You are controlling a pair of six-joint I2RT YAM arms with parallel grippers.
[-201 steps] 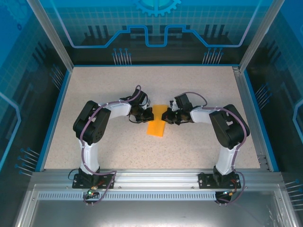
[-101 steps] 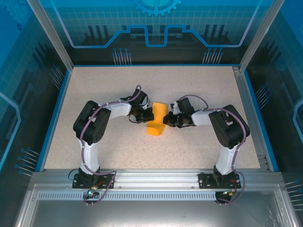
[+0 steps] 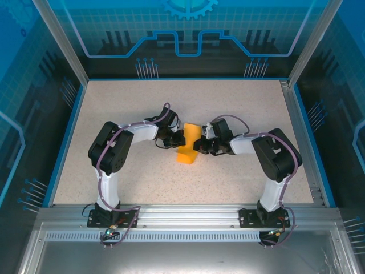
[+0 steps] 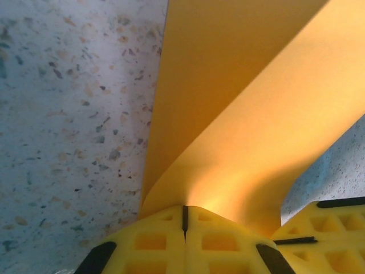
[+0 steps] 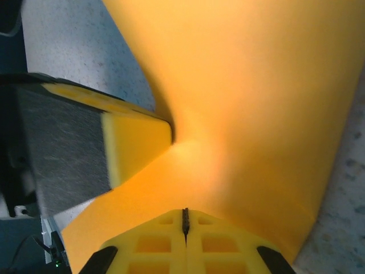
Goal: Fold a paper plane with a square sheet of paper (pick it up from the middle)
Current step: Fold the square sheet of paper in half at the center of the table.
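The square sheet of paper [image 3: 186, 155] is orange-yellow and lies bent at the table's middle, its far part [image 3: 191, 133] lifted between the two grippers. My left gripper [image 3: 181, 138] is shut, its tips against the sheet's left side. In the left wrist view the paper [image 4: 239, 114] curls up right beyond the closed left gripper [image 4: 184, 214]. My right gripper [image 3: 199, 146] is shut too and leans on the sheet from the right. Seen from the right wrist, the paper [image 5: 245, 103] spreads broad past the closed right gripper [image 5: 184, 218], and a left fingertip [image 5: 137, 142] dents it. I see no paper between either pair of jaws.
The speckled table [image 3: 125, 103] has a raised blue rim [image 3: 68, 131] and metal corner posts [image 3: 60, 40]. An aluminium rail [image 3: 182, 214] carrying both arm bases runs along the near edge. The right fingers [image 4: 333, 228] sit close beside the left ones.
My right gripper has shifted slightly toward the near edge. The sheet looks narrower and more bent. The left arm has stayed put.
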